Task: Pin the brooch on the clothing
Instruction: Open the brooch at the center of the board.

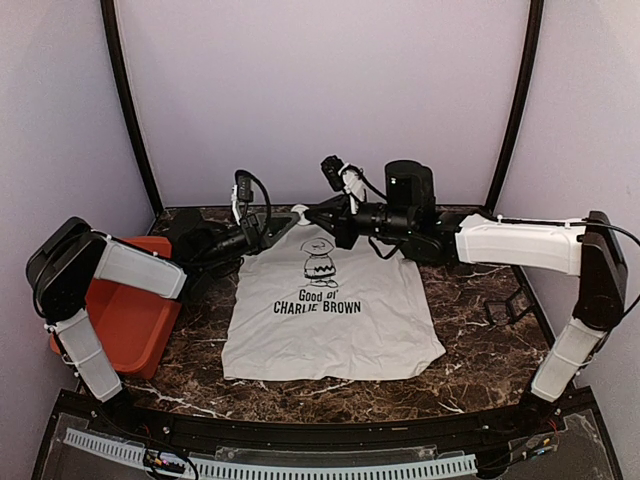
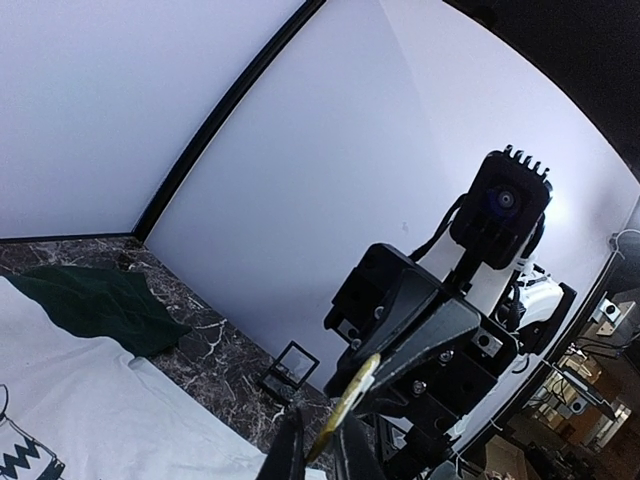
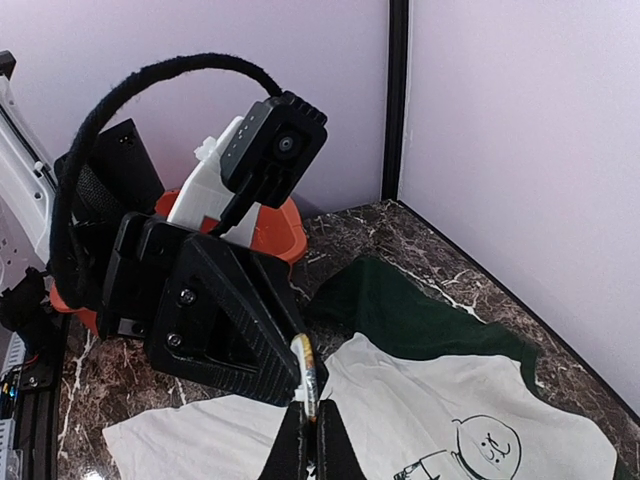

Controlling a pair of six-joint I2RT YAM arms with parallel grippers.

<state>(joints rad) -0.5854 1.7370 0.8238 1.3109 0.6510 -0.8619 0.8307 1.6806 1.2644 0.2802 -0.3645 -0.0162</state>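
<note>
Brooch (image 3: 305, 372): white and round, held above the collar, between both arms.
T-shirt (image 1: 330, 320): spread flat mid-counter, print up.
Right fingers (image 3: 288, 448): pressed on the brooch.
Left fingers (image 2: 287, 455): seemingly pinching it too; I can't see the contact clearly.
Around: orange bin (image 1: 130, 315) on the left, small black frame (image 1: 505, 305) on the right.
In my way: the opposite arm fills each wrist view.
Counter (image 1: 470, 350): dark marble, pale walls.

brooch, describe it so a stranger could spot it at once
Start at the white T-shirt on the marble table. At its collar end the left claw and right claw meet tip to tip. The brooch is the small round white disc pinched between their black fingers.
</note>
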